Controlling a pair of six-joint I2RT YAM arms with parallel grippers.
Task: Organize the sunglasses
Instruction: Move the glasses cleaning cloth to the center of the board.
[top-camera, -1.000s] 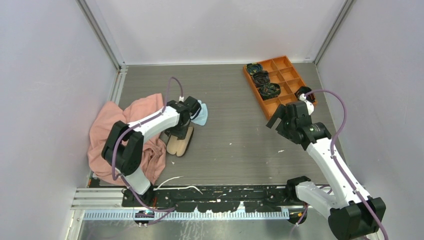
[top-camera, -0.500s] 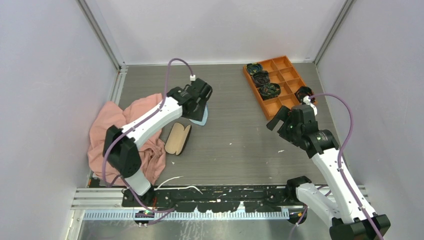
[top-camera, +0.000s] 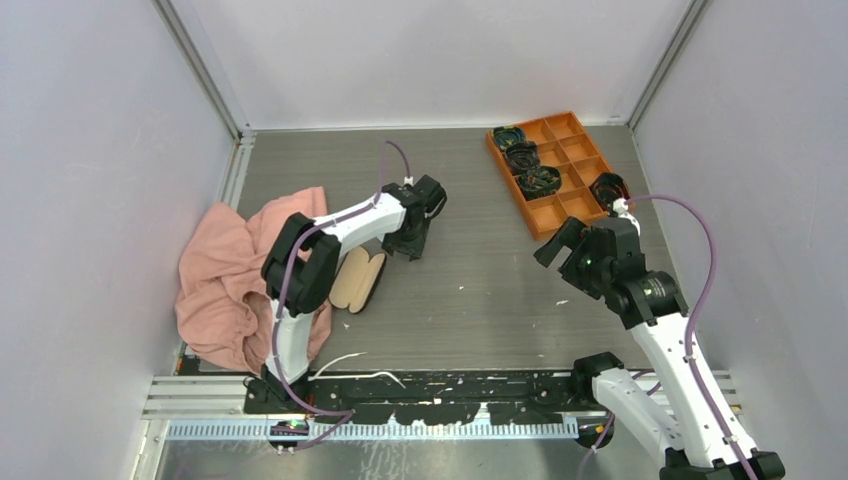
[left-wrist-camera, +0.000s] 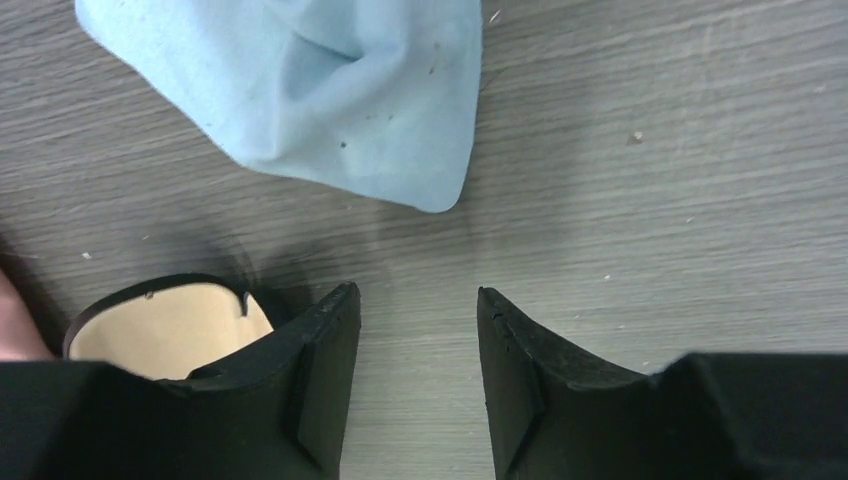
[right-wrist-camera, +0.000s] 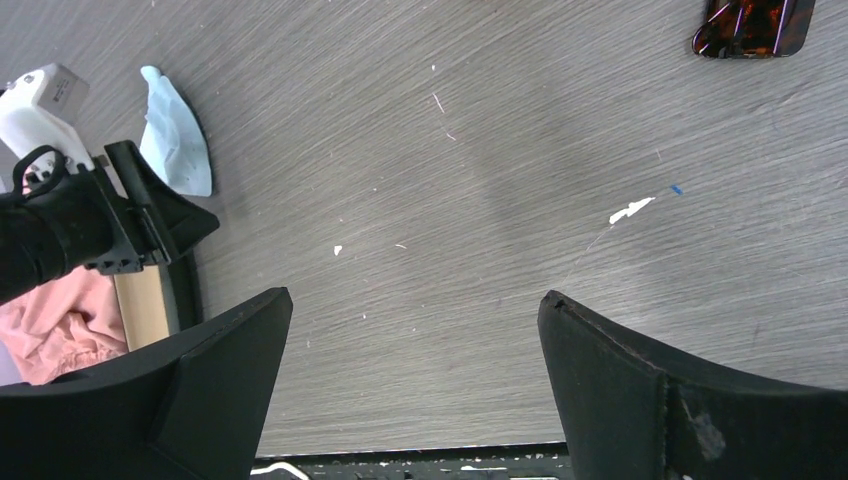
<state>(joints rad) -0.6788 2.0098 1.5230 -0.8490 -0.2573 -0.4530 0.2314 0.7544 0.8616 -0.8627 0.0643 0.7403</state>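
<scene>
The sunglasses (right-wrist-camera: 752, 25), a folded pair with dark reddish-brown lenses, lie on the table at the top right edge of the right wrist view. My right arm hides them in the top view. My right gripper (right-wrist-camera: 415, 300) is open and empty, above bare table (top-camera: 558, 245), with the sunglasses beyond and to its right. The black case (top-camera: 358, 280) lies open with its tan lining up. My left gripper (top-camera: 408, 240) is open and empty (left-wrist-camera: 418, 300), just right of the case (left-wrist-camera: 165, 325) and just short of a light blue cloth (left-wrist-camera: 330, 90).
An orange divided tray (top-camera: 570, 130) stands at the back right with dark coiled bundles (top-camera: 522, 157) in its compartments. A pink cloth (top-camera: 225, 270) is heaped at the left. The blue cloth (right-wrist-camera: 175, 150) and case (right-wrist-camera: 145, 305) show left in the right wrist view.
My left gripper has moved from over the open case to the right, and now covers the blue cloth in the top view. My right arm has risen slightly.
</scene>
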